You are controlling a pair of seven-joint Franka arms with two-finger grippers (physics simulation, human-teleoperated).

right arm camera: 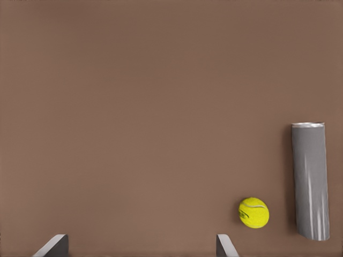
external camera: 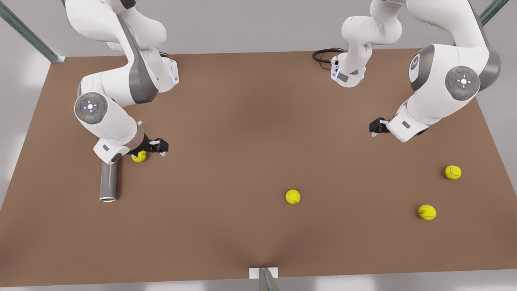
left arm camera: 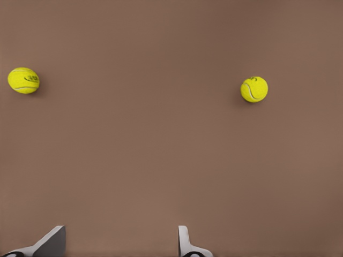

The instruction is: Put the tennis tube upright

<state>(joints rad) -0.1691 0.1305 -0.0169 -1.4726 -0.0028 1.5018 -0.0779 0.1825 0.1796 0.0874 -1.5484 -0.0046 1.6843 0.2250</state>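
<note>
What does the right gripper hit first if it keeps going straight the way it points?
Probably just the bare table. In the right wrist view the open right gripper faces plain brown surface; the tennis ball and the lying tennis tube both sit off to one side of that line.

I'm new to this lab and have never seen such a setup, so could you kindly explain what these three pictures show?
These are simulator renders of two white robot arms working over a brown table. The front view comes from a camera off the arms, looking down on the whole scene. The other two pictures come from cameras on the arms' wrists, looking past each gripper's fingers.

The right gripper is at the front view's left. It is near the tennis tube, a grey metal cylinder lying on its side, and a yellow tennis ball.

The left gripper hangs at the front view's right, with two more balls lying nearby. A fourth ball lies mid-table.

Both grippers are open, and nothing is held.
</note>
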